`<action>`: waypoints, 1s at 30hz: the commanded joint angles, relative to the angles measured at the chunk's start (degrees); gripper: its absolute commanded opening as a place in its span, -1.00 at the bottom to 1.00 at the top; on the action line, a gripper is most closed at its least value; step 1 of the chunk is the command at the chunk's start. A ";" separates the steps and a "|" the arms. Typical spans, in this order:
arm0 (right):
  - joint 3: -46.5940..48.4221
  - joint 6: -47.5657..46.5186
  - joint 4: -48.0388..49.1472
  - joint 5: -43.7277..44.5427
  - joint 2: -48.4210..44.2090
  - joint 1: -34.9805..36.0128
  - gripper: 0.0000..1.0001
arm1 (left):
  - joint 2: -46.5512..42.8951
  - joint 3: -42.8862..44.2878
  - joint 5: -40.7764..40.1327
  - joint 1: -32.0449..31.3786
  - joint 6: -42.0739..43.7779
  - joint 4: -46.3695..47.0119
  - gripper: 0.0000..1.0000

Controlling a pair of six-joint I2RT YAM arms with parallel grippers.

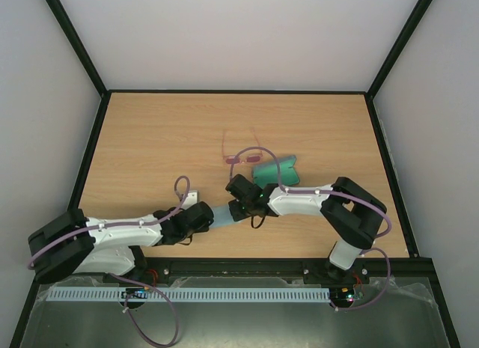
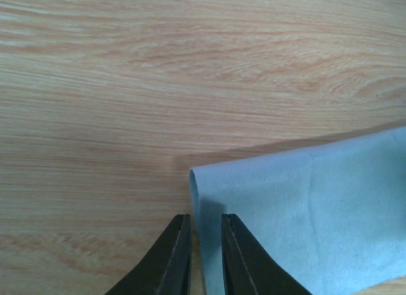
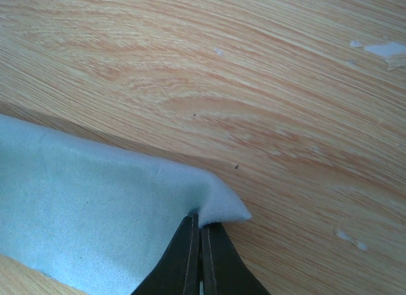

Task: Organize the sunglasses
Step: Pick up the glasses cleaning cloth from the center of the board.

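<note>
Right fingers [image 3: 193, 252]: pressed together, clamped on one corner of the thin light-blue square cloth [image 3: 89, 206], which is held just off the pale wood-grain table [image 3: 266, 85].
Left fingers [image 2: 183, 244]: only a narrow gap, with the cloth's folded edge running up between them. I can't tell whether I'm biting it.
Sunglasses [image 1: 241, 155]: the small pink-framed pair with purplish lenses lies farther out on the table, just beside the teal oblong case [image 1: 275, 171], clear of the cloth and both my fingers.
Risk: if my left side has no real hold, any pull apart slides the cloth free and it sags from one corner. My right bite is shallow too, so a tug could strip it.
Wrist views: they show the pinch and the fold.
Top view: it alone shows the glasses and case, and my two arms nearly nose to nose.
</note>
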 commanded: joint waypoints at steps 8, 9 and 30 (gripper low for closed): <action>-2.75 0.26 -4.12 -0.43 -1.20 0.27 -0.97 | 6.44 -2.87 4.82 -1.43 -1.49 -1.25 -0.87; -2.86 0.27 -3.93 -0.65 -1.27 0.34 -0.97 | 6.43 -2.91 4.90 -1.54 -1.59 -1.17 -0.91; -1.64 -1.38 -10.62 5.41 -10.72 -4.04 -0.97 | 10.52 14.02 6.41 0.54 8.25 0.22 -0.95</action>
